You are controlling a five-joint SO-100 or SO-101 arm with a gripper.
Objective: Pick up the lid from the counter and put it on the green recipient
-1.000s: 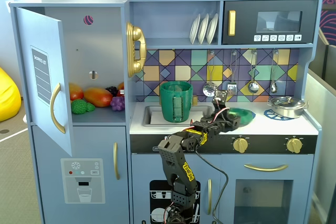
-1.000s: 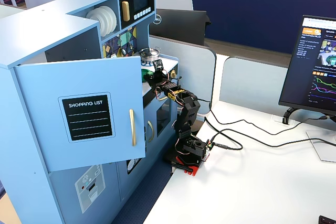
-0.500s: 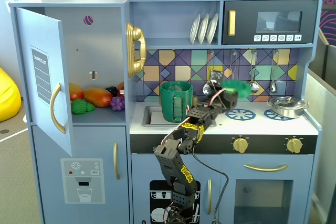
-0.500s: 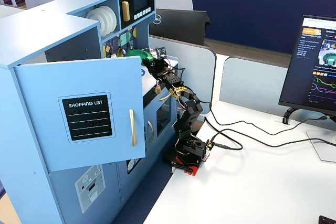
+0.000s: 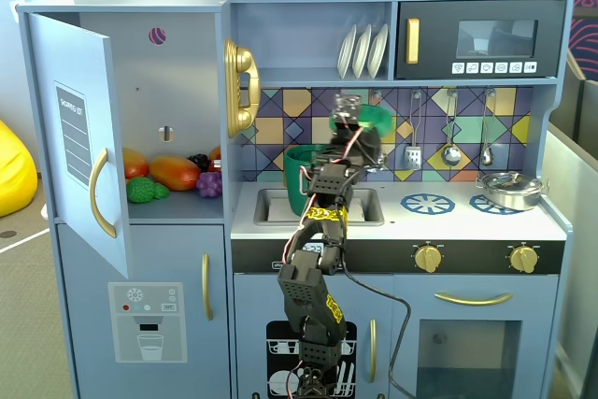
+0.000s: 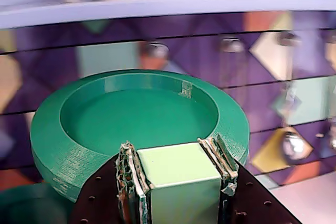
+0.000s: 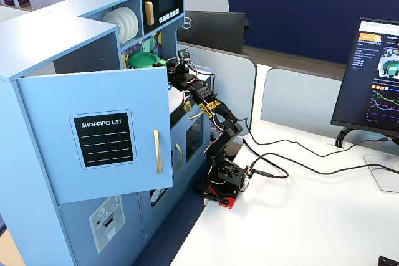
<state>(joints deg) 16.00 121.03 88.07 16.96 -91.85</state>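
A: So, one lid point(image 6: 139, 121) was recorded, lifted off the counter, its hollow side facing the wrist camera, level with the tiled backsplash point(image 5: 290, 119).

B: And the claw?

A: The gripper point(image 6: 176, 174) was clenched on the lid's pale green square knob; two padded fingers point(image 6: 128, 179) pressed its sides in the wrist view.

B: Where did the lid sit relative to the green recipient point(image 5: 301, 175)?

A: In a fixed view the lid point(image 5: 378, 117) was up and to the right of it, not touching. One green recipient, standing in the sink point(image 5: 271, 205), partly hidden by the arm point(image 5: 318, 268).

B: Other counts?

A: One silver pot point(image 5: 509, 191) on the right burner point(image 5: 495, 205); one bare burner point(image 5: 428, 203) beside it. Three white plates point(image 5: 363, 50) on the shelf, four hanging utensils point(image 5: 451, 151), two gold knobs point(image 5: 428, 256). One fridge door point(image 5: 79, 137) open, toy fruit point(image 5: 173, 173) inside. In another fixed view, the lid point(image 7: 144, 60) showed above the door's edge, one monitor point(image 7: 374, 73) at the right.
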